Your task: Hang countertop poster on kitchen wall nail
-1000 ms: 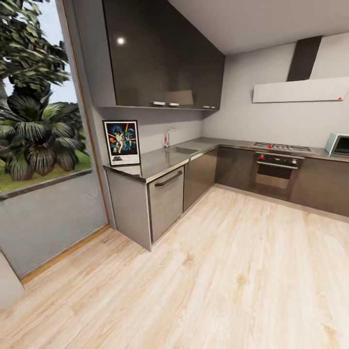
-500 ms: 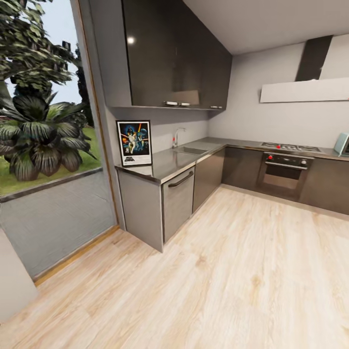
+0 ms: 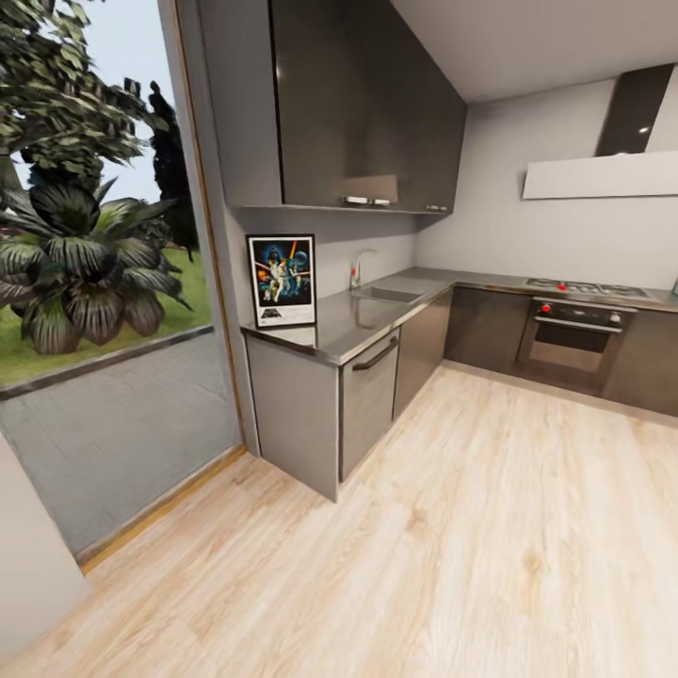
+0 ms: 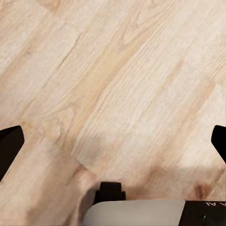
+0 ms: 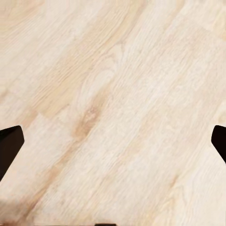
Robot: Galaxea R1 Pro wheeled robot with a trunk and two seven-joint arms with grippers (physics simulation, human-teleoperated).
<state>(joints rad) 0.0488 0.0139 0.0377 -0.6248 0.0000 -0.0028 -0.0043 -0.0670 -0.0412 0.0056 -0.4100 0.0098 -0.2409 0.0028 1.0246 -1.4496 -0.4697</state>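
The poster (image 3: pixel 282 280) stands upright at the near end of the kitchen countertop (image 3: pixel 350 322), leaning against the wall beside the big window. It has a black frame, a white border and dark blue artwork. The countertop runs back to a sink (image 3: pixel 387 295) with a tap (image 3: pixel 356 268) and turns right along the far wall. In the left wrist view my left gripper (image 4: pixel 114 143) is open above the wood floor, its dark fingertips (image 4: pixel 9 148) far apart. My right gripper (image 5: pixel 114 142) is open too, over bare planks, with nothing between its fingers.
Dark wall cabinets (image 3: pixel 367 113) hang over the counter. A steel oven (image 3: pixel 574 341) with a hob sits under a white hood (image 3: pixel 603 174) at the far right. A floor-to-ceiling window (image 3: pixel 94 282) with plants outside is at the left. Light wood floor (image 3: pixel 471 527) lies between me and the counter.
The whole head view has slid, so the poster and counter now sit further right and slightly larger: the camera moved. The poster itself has not moved.
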